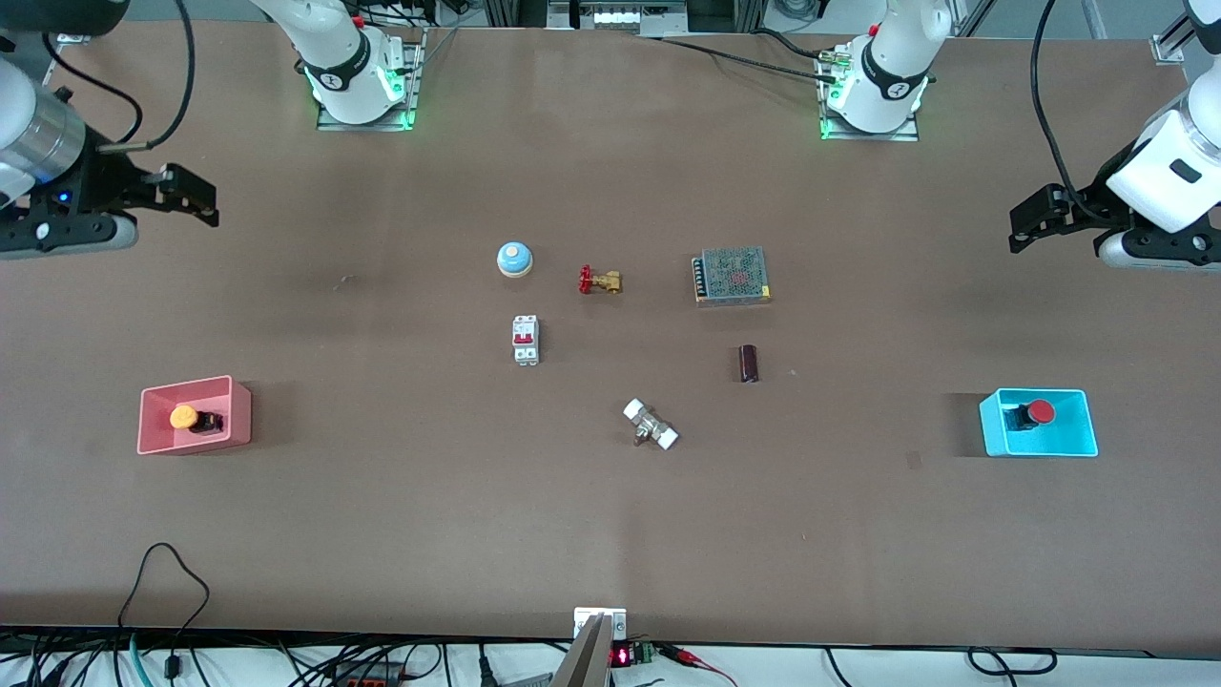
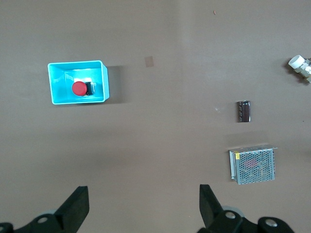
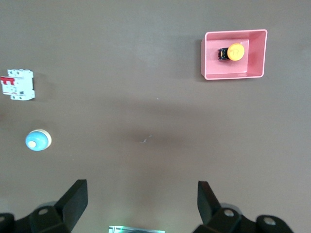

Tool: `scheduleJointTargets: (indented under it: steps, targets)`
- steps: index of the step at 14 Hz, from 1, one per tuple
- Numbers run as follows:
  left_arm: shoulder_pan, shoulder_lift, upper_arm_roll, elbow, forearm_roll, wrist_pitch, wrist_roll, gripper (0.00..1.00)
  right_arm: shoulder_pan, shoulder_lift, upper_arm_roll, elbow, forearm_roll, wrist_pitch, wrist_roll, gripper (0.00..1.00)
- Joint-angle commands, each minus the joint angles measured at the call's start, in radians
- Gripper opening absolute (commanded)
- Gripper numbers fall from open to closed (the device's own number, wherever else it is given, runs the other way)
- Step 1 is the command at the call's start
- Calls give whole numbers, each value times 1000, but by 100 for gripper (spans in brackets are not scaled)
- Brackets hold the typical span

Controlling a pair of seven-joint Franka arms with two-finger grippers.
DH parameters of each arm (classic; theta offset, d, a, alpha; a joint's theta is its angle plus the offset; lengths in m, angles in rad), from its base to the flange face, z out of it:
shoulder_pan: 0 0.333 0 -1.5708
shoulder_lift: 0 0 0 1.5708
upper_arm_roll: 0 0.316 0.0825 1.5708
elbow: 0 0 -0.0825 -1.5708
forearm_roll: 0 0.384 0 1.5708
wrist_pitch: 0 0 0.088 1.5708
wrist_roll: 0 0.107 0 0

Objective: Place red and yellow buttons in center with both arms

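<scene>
Both arms are high, claws apart, holding nothing.
Front view: yellow button (image 1: 184,417) lies in pink bin (image 1: 153,441) at lower left; red button (image 1: 1040,412) in blue bin (image 1: 1073,446) at lower right, black bodies partly hidden. Left gripper (image 1: 1023,221) at right edge, right gripper (image 1: 194,196) at left edge, both arms cut off.
</scene>
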Motion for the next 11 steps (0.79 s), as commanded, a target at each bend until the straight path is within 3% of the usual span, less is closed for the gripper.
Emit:
scheduleJointTargets:
  steps: [1,11]
  targets:
    - [10,-23,-2,-16,-20,-10,13,100,-63,77,11,33,6,55,-82,100]
    - [10,-23,-2,-15,-20,-10,13,100,-206,341,4,35,0,433,-282,100]
